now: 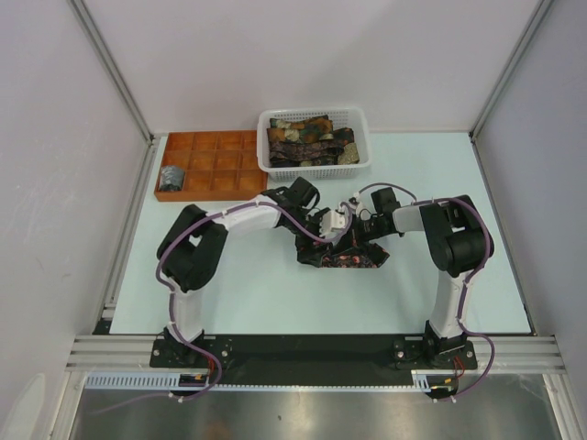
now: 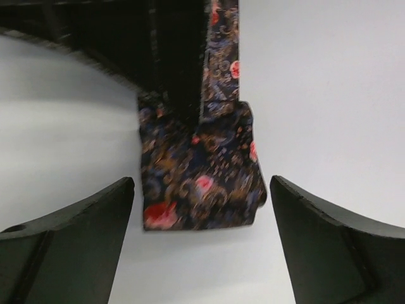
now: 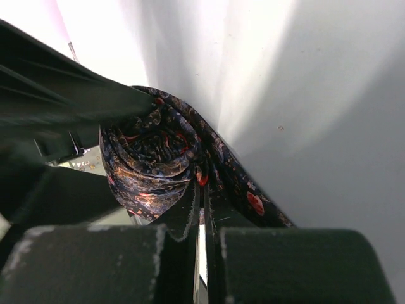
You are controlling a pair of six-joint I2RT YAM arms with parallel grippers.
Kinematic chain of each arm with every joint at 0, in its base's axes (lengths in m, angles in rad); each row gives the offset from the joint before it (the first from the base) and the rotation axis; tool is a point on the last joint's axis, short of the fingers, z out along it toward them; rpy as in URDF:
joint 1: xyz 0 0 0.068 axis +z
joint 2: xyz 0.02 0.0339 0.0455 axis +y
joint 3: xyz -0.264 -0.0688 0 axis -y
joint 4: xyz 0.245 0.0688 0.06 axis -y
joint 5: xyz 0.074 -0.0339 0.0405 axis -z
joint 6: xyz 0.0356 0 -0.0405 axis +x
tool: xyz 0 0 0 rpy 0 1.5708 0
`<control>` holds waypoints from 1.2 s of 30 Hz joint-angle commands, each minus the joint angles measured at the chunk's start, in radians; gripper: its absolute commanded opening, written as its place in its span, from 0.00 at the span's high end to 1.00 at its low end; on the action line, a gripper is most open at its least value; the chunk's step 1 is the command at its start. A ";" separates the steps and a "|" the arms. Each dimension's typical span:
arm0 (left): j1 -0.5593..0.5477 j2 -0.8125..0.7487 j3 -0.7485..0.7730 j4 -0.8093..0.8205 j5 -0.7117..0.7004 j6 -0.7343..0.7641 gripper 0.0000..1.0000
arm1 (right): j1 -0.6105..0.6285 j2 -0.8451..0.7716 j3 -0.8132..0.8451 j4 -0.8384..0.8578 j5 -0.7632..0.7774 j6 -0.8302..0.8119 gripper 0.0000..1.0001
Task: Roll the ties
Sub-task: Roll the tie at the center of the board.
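A dark tie (image 1: 353, 259) with pink-red marks lies bunched on the table between the two arms. In the left wrist view its flat wide end (image 2: 199, 183) rests on the table, with a narrower strip (image 2: 223, 57) running away from it. My left gripper (image 2: 202, 183) stands open above that end, one finger on each side, touching nothing. My right gripper (image 3: 202, 190) is shut, pinching a fold of the same tie, and a loose coil of the tie (image 3: 152, 164) hangs just beyond its fingertips. From above, both grippers (image 1: 341, 222) (image 1: 363, 229) meet over the tie.
A white mesh basket (image 1: 359, 124) at the back holds several more ties (image 1: 307, 145). To its left is an orange compartment tray (image 1: 225, 142) with one dark rolled bundle (image 1: 171, 176) in a left-hand cell. Frame rails run along the table's sides.
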 commanded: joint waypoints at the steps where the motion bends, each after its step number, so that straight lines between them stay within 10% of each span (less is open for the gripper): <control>1: -0.030 0.055 0.045 -0.012 -0.006 0.019 0.07 | -0.009 0.026 0.011 -0.043 0.094 -0.060 1.00; 10: -0.045 0.046 0.092 -0.038 0.028 0.008 0.40 | 0.011 0.038 0.011 -0.014 0.086 -0.037 1.00; 19: -0.134 0.110 0.153 -0.010 -0.062 -0.068 0.45 | 0.025 0.016 0.020 -0.035 0.058 -0.019 0.97; 36: -0.143 0.150 0.103 -0.098 -0.182 -0.004 0.64 | -0.110 -0.123 0.075 -0.356 -0.076 -0.129 0.57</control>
